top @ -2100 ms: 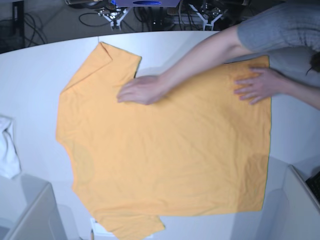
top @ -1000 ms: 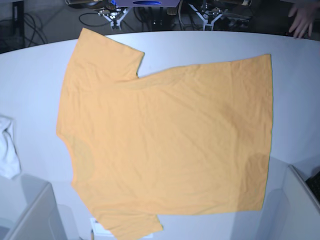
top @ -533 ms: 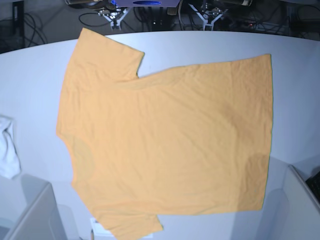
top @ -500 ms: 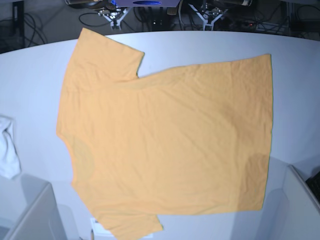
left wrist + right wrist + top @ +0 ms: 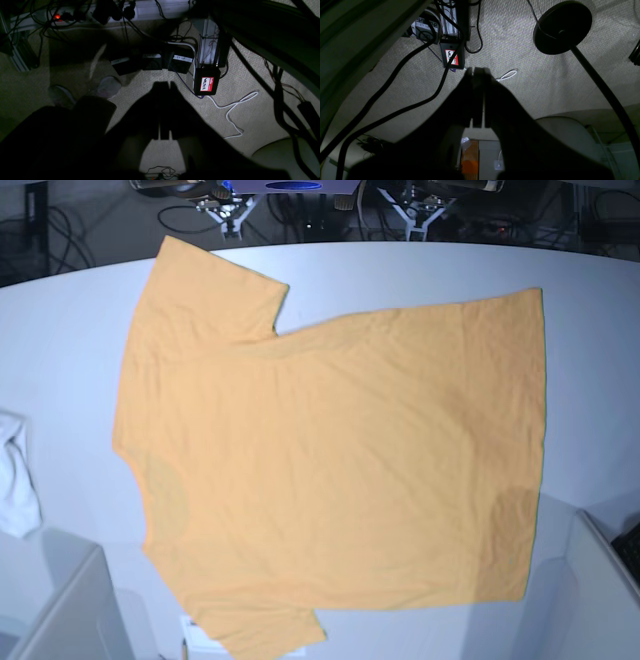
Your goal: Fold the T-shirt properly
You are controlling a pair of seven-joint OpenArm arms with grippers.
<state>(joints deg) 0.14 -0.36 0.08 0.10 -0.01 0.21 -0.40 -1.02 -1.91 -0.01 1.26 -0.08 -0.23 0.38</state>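
The orange T-shirt [image 5: 330, 460] lies spread flat on the white table [image 5: 600, 380] in the base view, collar side to the left and hem to the right, both short sleeves laid out. No marks show on its upper face. Neither gripper is over it. In the left wrist view my left gripper [image 5: 165, 86] is a dark silhouette with its jaws shut and nothing in them, hanging over the carpeted floor. My right gripper [image 5: 477, 71] is likewise shut and empty above the floor in the right wrist view.
A small white cloth [image 5: 15, 480] sits at the table's left edge. Grey bins stand at the near left [image 5: 70, 610] and near right [image 5: 600, 580]. Below are cables, a labelled black box [image 5: 207, 83], a round black stand base [image 5: 562, 26] and a person's shoes [image 5: 108, 85].
A person's hands that were smoothing the shirt have left the table, the last one leaving at the far right. The far sleeve now lies unfolded. The shirt has not moved since.
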